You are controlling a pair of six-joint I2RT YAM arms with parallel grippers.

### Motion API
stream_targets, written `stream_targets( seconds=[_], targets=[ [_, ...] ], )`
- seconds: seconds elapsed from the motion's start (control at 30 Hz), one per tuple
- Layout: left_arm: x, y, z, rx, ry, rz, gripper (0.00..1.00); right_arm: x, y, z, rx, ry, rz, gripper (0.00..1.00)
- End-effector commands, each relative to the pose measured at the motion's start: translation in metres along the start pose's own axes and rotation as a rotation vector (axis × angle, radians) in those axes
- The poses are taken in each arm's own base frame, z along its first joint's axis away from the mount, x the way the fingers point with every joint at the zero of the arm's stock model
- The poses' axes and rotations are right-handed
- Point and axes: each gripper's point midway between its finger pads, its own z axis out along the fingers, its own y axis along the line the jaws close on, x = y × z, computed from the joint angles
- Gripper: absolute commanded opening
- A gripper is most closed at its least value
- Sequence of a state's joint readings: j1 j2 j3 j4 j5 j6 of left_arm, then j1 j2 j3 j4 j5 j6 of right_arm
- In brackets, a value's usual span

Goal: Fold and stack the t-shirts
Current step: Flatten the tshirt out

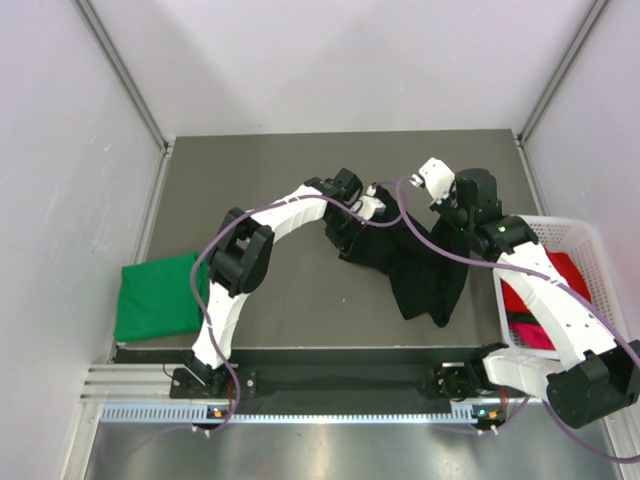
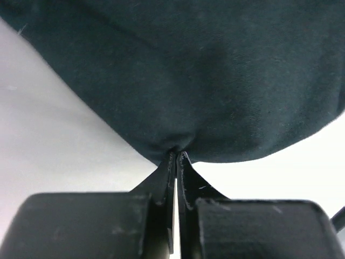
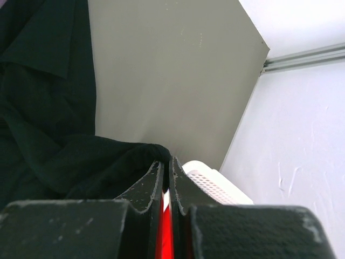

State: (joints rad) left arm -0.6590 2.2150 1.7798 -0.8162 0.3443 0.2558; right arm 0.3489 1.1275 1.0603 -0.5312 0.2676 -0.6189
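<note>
A black t-shirt [image 1: 425, 275] hangs bunched between my two grippers over the middle of the grey table [image 1: 300, 170], its lower part trailing down onto the surface. My left gripper [image 1: 372, 208] is shut on one edge of it; in the left wrist view the cloth [image 2: 215, 81] puckers right at the closed tips [image 2: 177, 155]. My right gripper [image 1: 447, 222] is shut on another edge, with black fabric [image 3: 43, 135] pinched at its tips [image 3: 171, 159]. A folded green t-shirt [image 1: 155, 297] lies flat at the table's left edge. Red [image 1: 560, 285] and pink [image 1: 530, 335] t-shirts sit in the basket.
A white mesh basket [image 1: 580, 235] stands at the right edge of the table, beside the right arm; its rim [image 3: 215, 183] shows just past the right fingers. Pale walls close in on three sides. Purple cables loop over both arms.
</note>
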Motion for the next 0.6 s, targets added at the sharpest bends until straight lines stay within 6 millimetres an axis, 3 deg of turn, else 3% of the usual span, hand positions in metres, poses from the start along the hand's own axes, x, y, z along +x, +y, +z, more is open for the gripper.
stream_targets(
  seconds=[0.0,0.1,0.13,0.2,0.23,0.3,0.33,0.4,0.43,0.5,0.57],
  targets=[
    [-0.01,0.012,-0.013,-0.082,-0.014,0.015,0.0,-0.01,-0.013,-0.005,0.048,-0.054,0.055,0.0],
    [-0.015,0.022,-0.044,-0.154,-0.052,0.038,0.0,-0.021,-0.028,-0.013,0.089,-0.098,0.083,0.0],
    [-0.026,0.021,-0.075,-0.184,-0.116,0.048,0.0,-0.029,-0.037,-0.02,0.112,-0.131,0.093,0.0],
    [-0.025,0.035,-0.114,-0.235,-0.178,0.031,0.0,-0.049,-0.058,-0.037,0.162,-0.213,0.101,0.0],
    [-0.03,0.03,-0.152,-0.262,-0.247,0.047,0.0,-0.056,-0.064,-0.044,0.175,-0.24,0.101,0.0],
    [-0.022,0.036,-0.191,-0.307,-0.293,0.064,0.0,-0.07,-0.073,-0.056,0.18,-0.292,0.1,0.0],
    [-0.021,0.032,-0.226,-0.376,-0.348,0.08,0.0,-0.079,-0.082,-0.067,0.202,-0.333,0.106,0.0],
    [-0.009,0.026,-0.25,-0.433,-0.372,0.097,0.0,-0.092,-0.09,-0.079,0.209,-0.39,0.1,0.0],
    [-0.005,0.015,-0.278,-0.469,-0.424,0.133,0.0,-0.103,-0.099,-0.091,0.221,-0.422,0.106,0.0],
    [0.008,0.006,-0.295,-0.475,-0.426,0.157,0.0,-0.112,-0.101,-0.104,0.196,-0.461,0.13,0.0],
    [0.019,-0.002,-0.323,-0.491,-0.478,0.167,0.0,-0.126,-0.106,-0.129,0.177,-0.537,0.157,0.0]
  ],
)
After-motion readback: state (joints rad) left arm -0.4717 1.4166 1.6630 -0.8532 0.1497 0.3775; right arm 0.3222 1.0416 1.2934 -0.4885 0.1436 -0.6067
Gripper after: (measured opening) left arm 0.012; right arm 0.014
